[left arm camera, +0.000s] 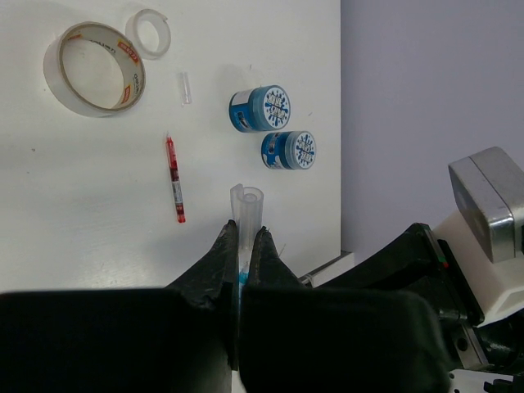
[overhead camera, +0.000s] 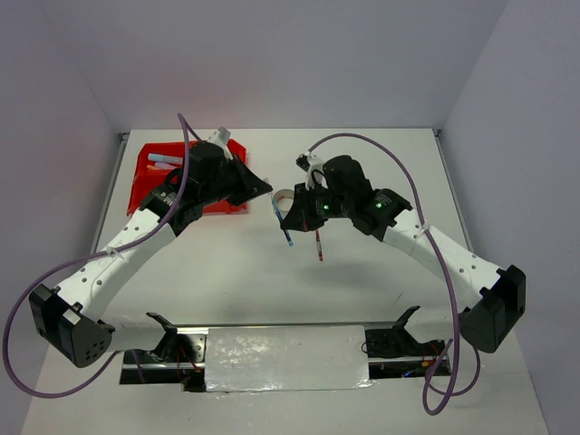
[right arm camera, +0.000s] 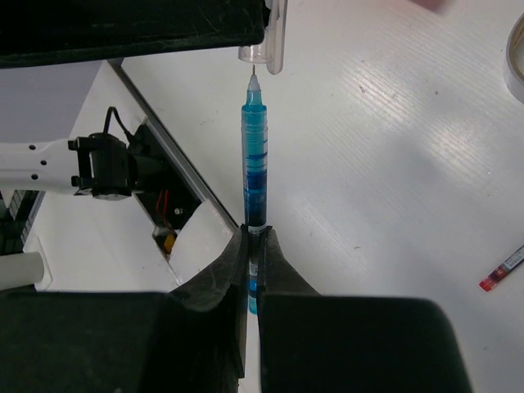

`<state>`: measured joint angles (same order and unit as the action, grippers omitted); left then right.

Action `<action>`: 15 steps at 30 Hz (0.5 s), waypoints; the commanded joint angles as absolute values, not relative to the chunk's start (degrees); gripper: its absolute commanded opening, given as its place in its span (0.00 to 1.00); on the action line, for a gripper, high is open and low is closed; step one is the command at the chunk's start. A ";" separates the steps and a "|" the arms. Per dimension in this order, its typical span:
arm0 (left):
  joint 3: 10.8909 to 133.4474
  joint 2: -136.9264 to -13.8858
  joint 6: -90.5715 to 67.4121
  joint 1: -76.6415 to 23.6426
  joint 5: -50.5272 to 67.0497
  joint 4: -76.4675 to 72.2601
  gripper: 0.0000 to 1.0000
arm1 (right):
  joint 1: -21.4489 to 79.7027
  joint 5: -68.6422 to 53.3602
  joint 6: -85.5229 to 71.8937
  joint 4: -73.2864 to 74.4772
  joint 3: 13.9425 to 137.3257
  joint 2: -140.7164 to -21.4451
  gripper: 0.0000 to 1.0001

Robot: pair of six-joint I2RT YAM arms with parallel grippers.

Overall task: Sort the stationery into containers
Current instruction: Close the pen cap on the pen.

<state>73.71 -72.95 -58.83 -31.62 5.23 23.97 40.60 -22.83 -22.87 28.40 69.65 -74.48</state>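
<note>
Two clenched grippers meet above the middle of the white table [overhead camera: 254,285], one on a pen and one on a cap.

Nearest the arm bases, a thin red pen [overhead camera: 319,245] lies flat on the table. Just beyond it the right gripper [right arm camera: 252,233] is closed on the lower barrel of a blue pen [right arm camera: 254,164], whose fine tip points at the mouth of a clear pen cap [left arm camera: 247,205]. The left gripper [left arm camera: 243,233] pinches that cap, and it sticks out past the fingertips. Farther on lie a wide grey tape ring [left arm camera: 94,68] and a small clear tape ring [left arm camera: 151,33] beside it. Two round blue-white tubs [left arm camera: 260,109] sit close together near the table's edge. At the far left stands the red bin block [overhead camera: 143,186], half hidden by the left arm, with a light-blue stick [overhead camera: 163,157] in one far compartment.
</note>
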 commanded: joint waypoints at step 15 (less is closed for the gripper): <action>73.92 -73.21 -58.54 -31.38 7.21 21.80 0.00 | 40.52 -22.24 -21.97 27.16 74.26 -76.02 0.00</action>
<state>73.71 -73.06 -58.76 -31.62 5.96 23.97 40.60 -22.76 -22.85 28.40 70.98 -75.81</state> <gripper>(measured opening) 0.078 0.039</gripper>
